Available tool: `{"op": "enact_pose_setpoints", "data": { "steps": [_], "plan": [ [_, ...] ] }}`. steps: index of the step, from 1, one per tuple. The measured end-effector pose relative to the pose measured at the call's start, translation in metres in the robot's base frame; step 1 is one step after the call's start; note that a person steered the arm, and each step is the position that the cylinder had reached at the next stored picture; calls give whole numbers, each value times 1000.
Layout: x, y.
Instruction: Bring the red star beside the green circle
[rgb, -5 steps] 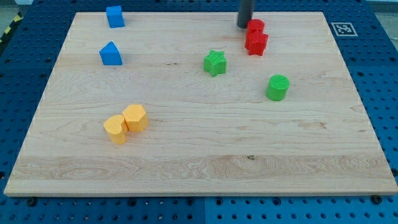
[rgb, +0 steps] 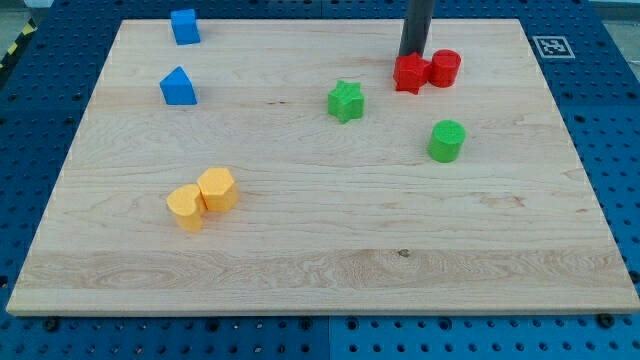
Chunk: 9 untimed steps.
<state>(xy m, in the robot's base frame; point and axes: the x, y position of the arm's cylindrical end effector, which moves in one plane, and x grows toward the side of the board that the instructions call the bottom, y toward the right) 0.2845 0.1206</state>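
Camera view shows a pale wooden desk (rgb: 320, 260) resting on a blue perforated base (rgb: 620, 140), with a printed marker tag (rgb: 549, 45) at the desk's top right corner. The arm carries no claw at all, only a straight dark rod coming down from the view's top, so there is nothing to call wide, narrow or holding. The rod's lower end, my tip (rgb: 412, 54), sits right at the top edge of the red star (rgb: 410, 74), apparently touching it. The red star lies in the upper right part of the desk, and a red cylinder (rgb: 445, 68) stands just to its right, the two touching. The green circle (rgb: 446, 141) lies below them, towards the view's bottom and slightly right of the star, near but apart from it. A green star (rgb: 345, 101) sits to the left of the red star, clear of it. Two blue blocks occupy the upper left: a blue cube (rgb: 184, 26) near the top edge and a blue house-shaped block (rgb: 178, 87) below it. Lower left, a yellow heart (rgb: 185, 207) and a yellow hexagonal block (rgb: 217, 189) stand pressed together.
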Motion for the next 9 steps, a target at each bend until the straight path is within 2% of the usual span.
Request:
{"op": "enact_pose_setpoints", "data": {
  "steps": [4, 5, 7, 9],
  "plan": [
    [114, -18],
    [117, -57],
    [96, -110],
    [67, -121]
  ]
}}
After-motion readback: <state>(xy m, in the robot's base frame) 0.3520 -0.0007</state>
